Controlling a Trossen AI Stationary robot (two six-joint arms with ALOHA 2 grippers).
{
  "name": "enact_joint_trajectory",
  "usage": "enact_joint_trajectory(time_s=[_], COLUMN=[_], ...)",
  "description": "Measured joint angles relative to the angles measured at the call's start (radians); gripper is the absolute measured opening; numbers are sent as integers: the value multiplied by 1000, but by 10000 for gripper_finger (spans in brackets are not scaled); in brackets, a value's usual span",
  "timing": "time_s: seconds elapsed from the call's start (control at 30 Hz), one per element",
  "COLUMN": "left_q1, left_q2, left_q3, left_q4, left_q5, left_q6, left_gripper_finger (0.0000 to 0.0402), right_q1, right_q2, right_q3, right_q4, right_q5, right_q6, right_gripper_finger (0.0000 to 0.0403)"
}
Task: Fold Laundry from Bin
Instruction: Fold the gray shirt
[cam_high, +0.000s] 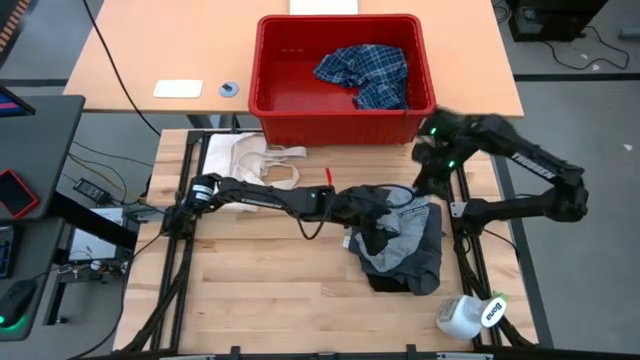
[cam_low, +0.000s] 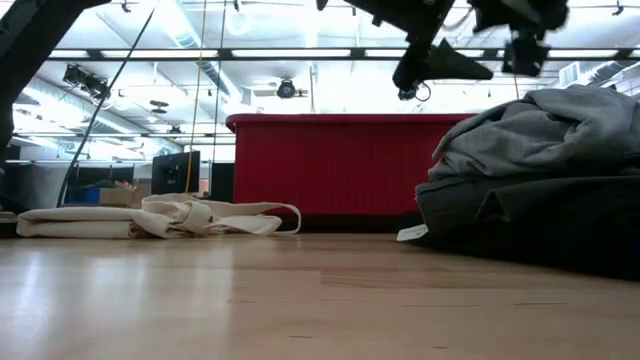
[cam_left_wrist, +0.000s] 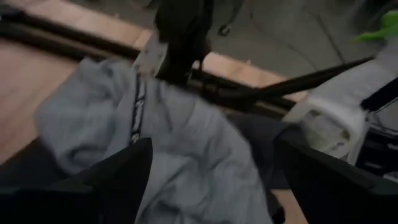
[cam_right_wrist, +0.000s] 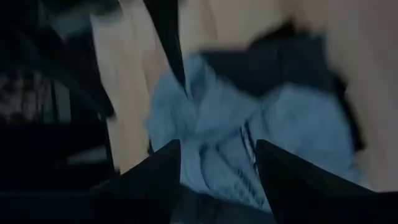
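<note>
The laundry pile (cam_high: 400, 240) lies on the wooden table right of centre: a light grey garment (cam_left_wrist: 186, 143) rests on top of a black one (cam_low: 530, 220) and a dark grey one (cam_high: 425, 260). A blue-and-white plaid shirt (cam_high: 365, 75) lies inside the red bin (cam_high: 285, 120) at the far edge. My left gripper (cam_left_wrist: 211, 146) reaches in from the left and hangs open just over the light grey garment, at the pile's far left (cam_high: 372, 208). My right gripper (cam_right_wrist: 217, 146) is open too, in the air beyond the pile's far right corner (cam_high: 428, 175), pointing down at it.
A cream-white cloth with strap loops (cam_high: 245, 160) lies at the table's far left, in front of the bin. A white bottle with a green nozzle (cam_high: 470, 315) lies at the near right corner. Bare wood (cam_high: 260, 290) spreads over the near left.
</note>
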Motion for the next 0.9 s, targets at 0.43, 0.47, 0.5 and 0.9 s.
enact_joint_trajectory(time_s=[0.43,0.47,0.5,0.9], left_q1=[107,113,118,101], left_q2=[55,59,62,125], left_q3=[-2,-1,0,-2], left_q4=[-110,-105,-102,7], left_q5=[106,128,153,212], left_q6=[-40,-26,-19,60], left_gripper_finger=[345,340,334,177], right_q1=[144,147,148,149], right_q2=[-11,-20,-31,-166], right_q3=[-222,-223,-224,-224], right_q4=[171,192,212,314], right_q5=[208,215,226,352], right_q6=[154,167,180,305], right_gripper_finger=[215,215,215,215])
